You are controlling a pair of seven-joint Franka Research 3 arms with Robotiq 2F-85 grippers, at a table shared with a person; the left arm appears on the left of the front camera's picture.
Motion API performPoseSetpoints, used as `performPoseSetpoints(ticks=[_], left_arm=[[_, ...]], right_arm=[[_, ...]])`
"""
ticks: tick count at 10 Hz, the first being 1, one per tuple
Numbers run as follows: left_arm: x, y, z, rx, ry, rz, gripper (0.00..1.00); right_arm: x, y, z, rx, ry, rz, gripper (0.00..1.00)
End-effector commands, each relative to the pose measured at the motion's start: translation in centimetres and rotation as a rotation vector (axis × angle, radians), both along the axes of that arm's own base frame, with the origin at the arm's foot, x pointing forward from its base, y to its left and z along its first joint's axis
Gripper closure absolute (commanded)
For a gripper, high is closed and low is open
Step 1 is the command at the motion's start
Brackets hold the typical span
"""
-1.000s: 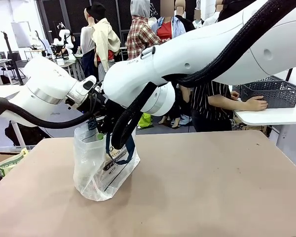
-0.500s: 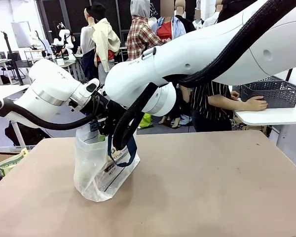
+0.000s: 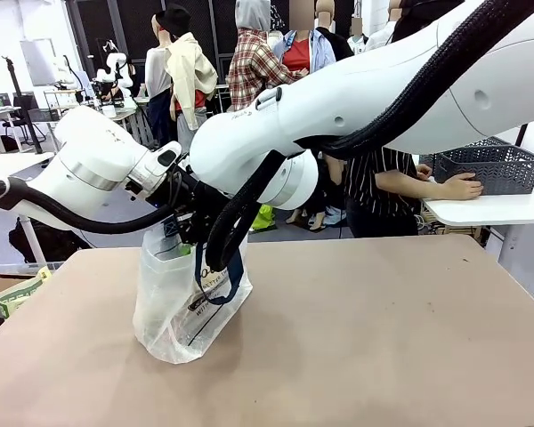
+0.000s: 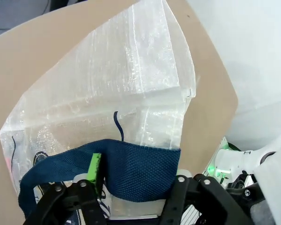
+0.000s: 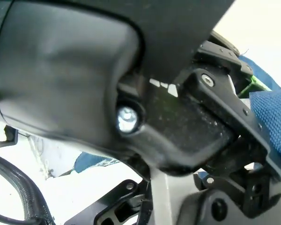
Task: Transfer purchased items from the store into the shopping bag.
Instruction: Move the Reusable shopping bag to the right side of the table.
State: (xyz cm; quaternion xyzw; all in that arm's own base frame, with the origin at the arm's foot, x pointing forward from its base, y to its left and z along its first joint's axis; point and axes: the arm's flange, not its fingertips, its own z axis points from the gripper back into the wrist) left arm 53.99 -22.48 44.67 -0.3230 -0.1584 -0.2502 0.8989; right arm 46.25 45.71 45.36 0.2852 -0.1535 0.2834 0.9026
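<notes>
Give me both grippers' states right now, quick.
Left gripper: jaws around the dark navy strap handle of the translucent plastic shopping bag; grip unclear.
Right gripper: shut; on what, cannot be told.

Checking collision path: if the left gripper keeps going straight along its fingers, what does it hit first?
The navy strap handle of the shopping bag, lying between the left gripper's fingers. Beyond it comes the bag's translucent wall, then probably the table; depth past the strap is unclear.

front view faces across table (image 3: 383,338); wrist views sit close above shopping bag (image 4: 131,93).
</notes>
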Motion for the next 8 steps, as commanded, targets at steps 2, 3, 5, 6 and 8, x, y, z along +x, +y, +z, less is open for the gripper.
performPoseSetpoints(ticks=[2,3,5,6,8], left_arm=[[-0.8,-1.7,0.1,0.009,0.033,-0.017,1.0],[-0.7,-1.5,0.2,0.002,0.031,-0.008,1.0],[-0.6,-1.1,0.3,-0.008,0.035,0.001,1.0],[-0.6,-1.0,0.3,-0.011,0.037,0.003,1.0],[-0.7,-0.8,0.4,-0.027,0.039,0.007,1.0]], right_arm=[[0.1,1.3,0.3,0.016,-0.022,0.002,1.0],[0.1,1.2,0.4,0.017,-0.026,-0.012,1.0],[0.1,1.1,0.4,0.029,-0.054,-0.019,1.0],[0.1,1.1,0.4,0.033,-0.065,-0.021,1.0],[0.1,1.0,0.5,0.018,-0.063,-0.035,0.93]])
